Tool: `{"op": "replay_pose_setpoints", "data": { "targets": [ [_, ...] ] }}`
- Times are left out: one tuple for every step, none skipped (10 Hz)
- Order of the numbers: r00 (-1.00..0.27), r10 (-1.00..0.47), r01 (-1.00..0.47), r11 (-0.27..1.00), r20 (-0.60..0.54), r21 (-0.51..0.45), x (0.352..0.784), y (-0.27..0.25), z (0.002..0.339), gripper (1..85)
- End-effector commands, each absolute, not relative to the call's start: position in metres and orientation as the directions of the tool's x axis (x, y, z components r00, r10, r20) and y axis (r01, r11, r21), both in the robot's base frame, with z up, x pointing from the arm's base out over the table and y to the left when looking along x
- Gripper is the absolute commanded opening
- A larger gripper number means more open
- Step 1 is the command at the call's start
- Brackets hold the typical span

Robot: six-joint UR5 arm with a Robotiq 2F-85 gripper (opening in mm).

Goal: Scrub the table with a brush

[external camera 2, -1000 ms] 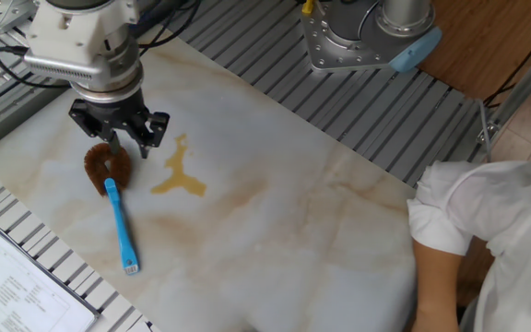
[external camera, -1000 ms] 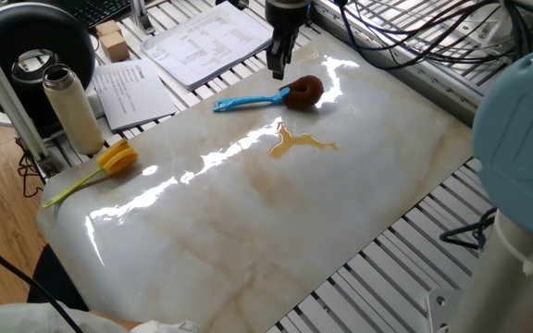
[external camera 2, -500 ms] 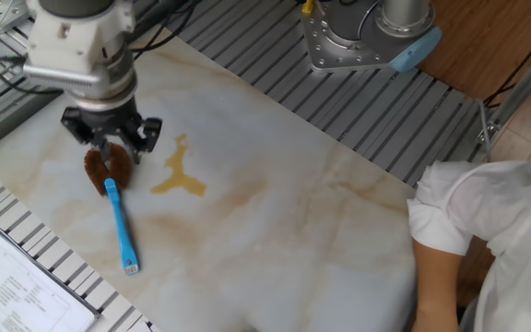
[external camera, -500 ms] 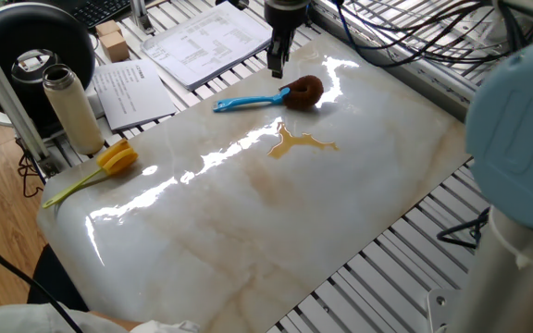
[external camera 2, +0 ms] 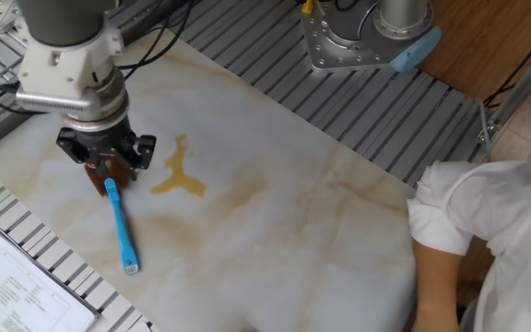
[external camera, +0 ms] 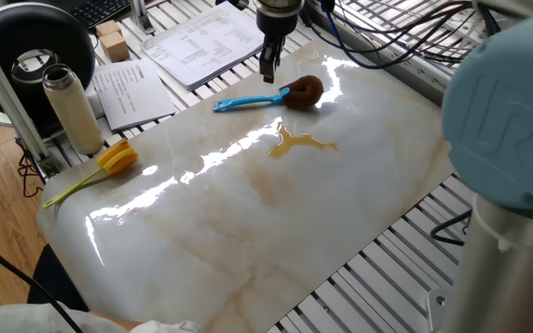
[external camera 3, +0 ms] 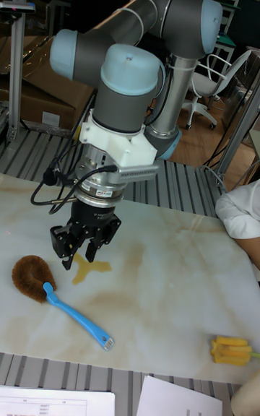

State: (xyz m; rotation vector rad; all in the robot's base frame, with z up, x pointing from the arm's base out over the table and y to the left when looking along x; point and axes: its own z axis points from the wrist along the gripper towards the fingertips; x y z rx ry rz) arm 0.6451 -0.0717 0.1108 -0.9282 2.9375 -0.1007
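The small brush with a thin bright-blue plastic handle and a round brown fuzzy head (external camera: pixel 276 96) lies flat on the large glossy white-beige marble-patterned bench (external camera: pixel 248 213), toward its far side in one fixed view, with the head just beside the small amber liquid stain (external camera: pixel 296 143). In the other fixed view the head is partly hidden under the robot's tool, and the handle (external camera 2: pixel 121 227) runs from it toward the near left edge.

The black two-finger pincer (external camera 3: pixel 81 237) hangs above the bench, close to the brush head, with its jaws parted and nothing between them. Whether it sits directly over the head or a little to one side differs between views, so I cannot tell exactly.

By its look, the brush should be light. The handle is thin, stiff plastic, smooth enough to slip or twist in a loose grip, and the glossy slab gives it little friction, so a sideways nudge could send it sliding. The fuzzy head is soft and would squash between the jaws, giving poor control. The better hold is probably across the handle, close to the head, so that scrubbing pressure reaches the bristles without levering the handle round.

A yellow sponge with a green handle (external camera: pixel 109 164) lies well apart from the brush, at the left edge of the bench.
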Motion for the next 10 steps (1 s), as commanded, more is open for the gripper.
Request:
{"op": "replay_pose_setpoints", "data": {
  "targets": [
    [-0.85, -0.526, -0.525, 0.847, 0.014, -0.086, 0.638, -0.083, 0.108, 60.0],
    [-0.843, -0.538, -0.538, 0.838, 0.033, -0.085, 0.643, -0.091, 0.102, 66.7],
    [-0.812, -0.581, -0.584, 0.803, 0.06, -0.118, 0.652, -0.109, 0.095, 72.7],
    [-0.79, -0.611, -0.61, 0.777, 0.049, -0.153, 0.665, -0.117, 0.088, 78.3],
    [-0.793, -0.609, -0.605, 0.785, 0.019, -0.133, 0.671, -0.109, 0.084, 79.3],
    [-0.804, -0.595, -0.592, 0.8, -0.009, -0.095, 0.67, -0.097, 0.083, 79.3],
    [-0.806, -0.591, -0.588, 0.805, -0.018, -0.081, 0.67, -0.093, 0.082, 78.7],
    [-0.814, -0.581, -0.578, 0.811, -0.015, -0.085, 0.67, -0.094, 0.082, 75.7],
    [-0.81, -0.586, -0.583, 0.809, -0.028, -0.078, 0.671, -0.091, 0.082, 72.0],
    [-0.797, -0.604, -0.6, 0.795, -0.026, -0.086, 0.673, -0.092, 0.082, 72.0]
  ]
}}
